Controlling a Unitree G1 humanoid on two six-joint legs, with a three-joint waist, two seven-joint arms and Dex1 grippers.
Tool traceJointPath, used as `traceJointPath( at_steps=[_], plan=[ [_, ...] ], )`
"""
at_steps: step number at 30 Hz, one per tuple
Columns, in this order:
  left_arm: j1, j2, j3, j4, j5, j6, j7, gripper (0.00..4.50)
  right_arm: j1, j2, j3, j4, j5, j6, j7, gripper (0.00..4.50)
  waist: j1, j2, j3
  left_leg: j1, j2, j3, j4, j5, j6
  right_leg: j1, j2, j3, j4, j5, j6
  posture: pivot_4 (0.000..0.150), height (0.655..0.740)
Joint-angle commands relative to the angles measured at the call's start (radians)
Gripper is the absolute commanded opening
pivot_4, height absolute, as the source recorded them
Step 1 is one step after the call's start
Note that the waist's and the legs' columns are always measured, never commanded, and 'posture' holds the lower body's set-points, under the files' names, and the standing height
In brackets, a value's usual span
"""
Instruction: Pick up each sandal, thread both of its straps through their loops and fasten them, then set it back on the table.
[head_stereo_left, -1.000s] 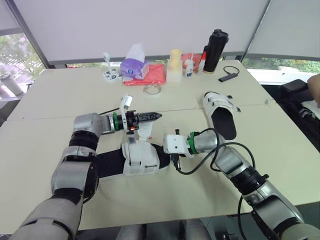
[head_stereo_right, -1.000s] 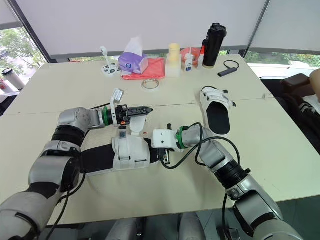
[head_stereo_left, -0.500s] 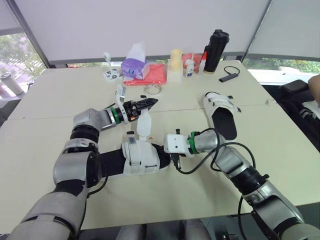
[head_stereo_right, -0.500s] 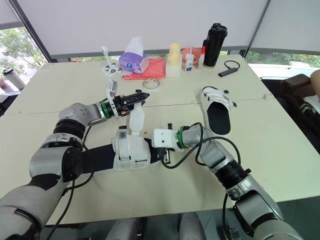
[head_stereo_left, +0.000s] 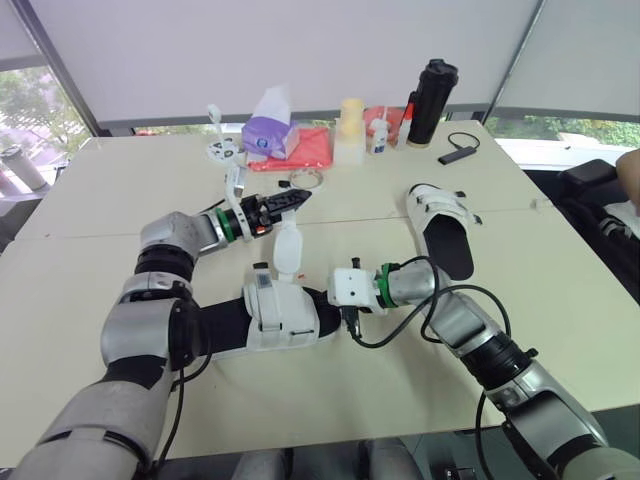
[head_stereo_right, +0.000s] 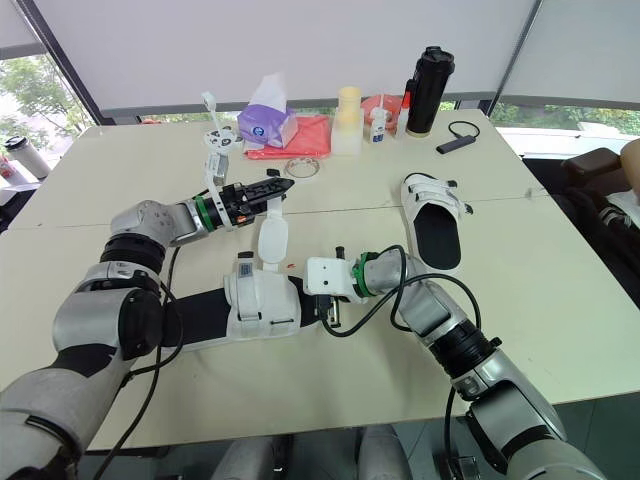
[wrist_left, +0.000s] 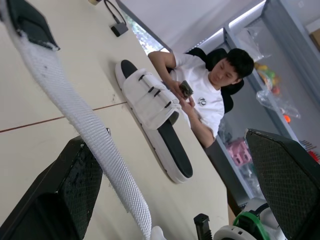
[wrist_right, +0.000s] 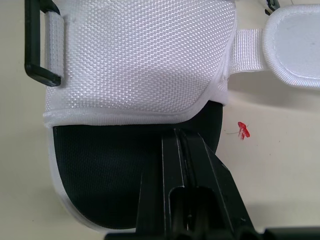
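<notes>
Resting on beige table (head_stereo_left: 120, 175) by windows (head_stereo_left: 25, 110), sandal (head_stereo_left: 282, 318), left gripper (head_stereo_left: 288, 198) spread around strap (head_stereo_left: 287, 246), right gripper (wrist_right: 178, 137) closed, person (wrist_left: 210, 97) seated.

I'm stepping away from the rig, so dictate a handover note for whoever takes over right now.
Left gripper: open beside the loose strap, which stands up from the near sandal.
Right gripper: shut, resting on that sandal's insole.
Far sandal: lying to the right, straps look fastened.
Done: apparently the far one.
Left: thread and fasten the loose strap.
</notes>
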Motion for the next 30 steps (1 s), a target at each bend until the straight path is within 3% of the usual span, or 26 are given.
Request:
traceJointPath(
  at_steps=[1,2,5,12,20,25,30],
  plan=[
    [-0.021,0.011,0.012,-0.03,-0.001,-0.019,-0.011,4.48,0.017,-0.007,0.012,0.028,-0.03,0.026,0.001,0.0,0.0,0.0,0.0,0.0,0.0,0.0,0.0,0.0,0.0,0.0,0.0,0.0,0.0,0.0,0.0,0.15,0.74],
    [-0.021,0.011,0.012,-0.03,0.0,-0.02,-0.012,4.48,0.017,-0.007,0.012,0.028,-0.029,0.026,0.001,0.0,0.0,0.0,0.0,0.0,0.0,0.0,0.0,0.0,0.0,0.0,0.0,0.0,0.0,0.0,0.0,0.15,0.74],
    [-0.027,0.012,0.021,-0.028,-0.005,-0.026,-0.006,3.62,0.016,-0.007,0.011,0.028,-0.029,0.027,0.001,0.0,0.0,0.0,0.0,0.0,0.0,0.0,0.0,0.0,0.0,0.0,0.0,0.0,0.0,0.0,0.0,0.15,0.74],
    [-0.027,0.016,0.013,-0.055,-0.012,-0.025,-0.041,0.03,0.014,-0.007,0.01,0.031,-0.029,0.027,0.0,0.0,0.0,0.0,0.0,0.0,0.0,0.0,0.0,0.0,0.0,0.0,0.0,0.0,0.0,0.0,0.0,0.15,0.74],
    [0.07,0.042,-0.091,-0.305,-0.014,0.005,-0.197,0.03,0.013,-0.008,0.006,0.033,-0.028,0.028,-0.002,0.0,-0.001,0.0,0.0,0.0,0.0,0.0,0.0,0.0,0.0,0.0,0.0,0.0,0.0,0.002,-0.003,0.15,0.74],
    [0.337,0.136,-0.231,-0.894,-0.05,-0.077,-0.359,0.03,0.019,-0.013,0.008,0.027,-0.03,0.029,0.0,0.0,-0.004,0.0,0.0,0.0,0.0,0.001,-0.001,0.0,0.0,-0.001,0.0,0.002,0.0,0.002,-0.003,0.15,0.74],
    [0.485,0.172,-0.3,-1.111,0.028,-0.292,-0.356,0.03,0.021,-0.014,0.01,0.031,-0.036,0.021,0.002,0.0,0.006,0.001,0.0,0.0,0.0,0.0,-0.001,0.0,-0.001,0.0,0.001,0.003,-0.001,0.001,-0.006,0.15,0.74]
  ],
)
